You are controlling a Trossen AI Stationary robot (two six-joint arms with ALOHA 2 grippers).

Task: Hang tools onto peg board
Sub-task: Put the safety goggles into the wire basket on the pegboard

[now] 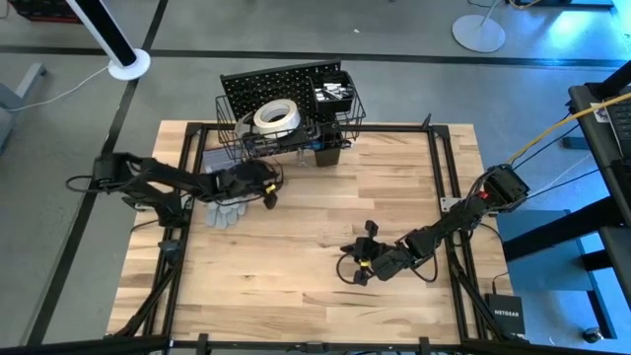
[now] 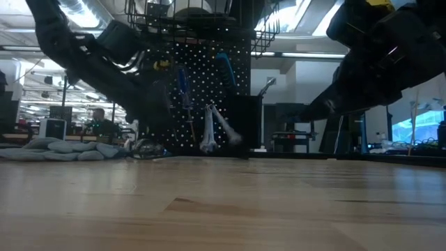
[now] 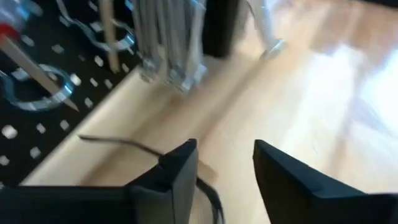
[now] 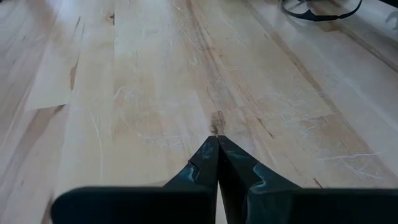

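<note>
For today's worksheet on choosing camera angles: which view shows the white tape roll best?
The high view: the white tape roll lies in plain sight in the wire basket on top of the peg board. The low view shows only a dim shape in the basket. Neither wrist view shows it.

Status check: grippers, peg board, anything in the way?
Left gripper open, empty, near peg board. Right gripper shut, empty, over bare table. Tape roll in basket; tools hanging. Grey gloves beside left arm.

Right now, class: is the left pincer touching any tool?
Apart. The left wrist view shows the left pincer open and empty, with bare table before the hanging tools.
</note>
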